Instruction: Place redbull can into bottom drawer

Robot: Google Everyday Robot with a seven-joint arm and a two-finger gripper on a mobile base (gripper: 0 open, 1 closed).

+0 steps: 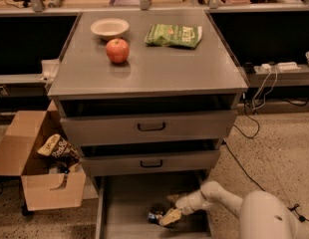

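Placing: redbull can (pixel 156 214), touching end effector (pixel 169 216) (grip state cannot be told), inside bottom drawer (pixel 128 198); advise releasing low, flat, clear of walls.

A grey metal cabinet (pixel 144 76) carries a shallow white bowl (pixel 109 28) at its far left, a red apple (pixel 117 50) just nearer, and a green snack bag (pixel 173 35) at far right. Below the black-handled grey top drawer (pixel 104 128) and middle drawer (pixel 194 159), both slightly open, the wide flat grey bottom drawer (pixel 127 200) lies pulled out. The robot's pale gripper (pixel 169 216) sits low inside it, just beside the small shiny blue-and-silver can (pixel 155 215). An open brown cardboard box (pixel 52 193) stands on the floor at left.
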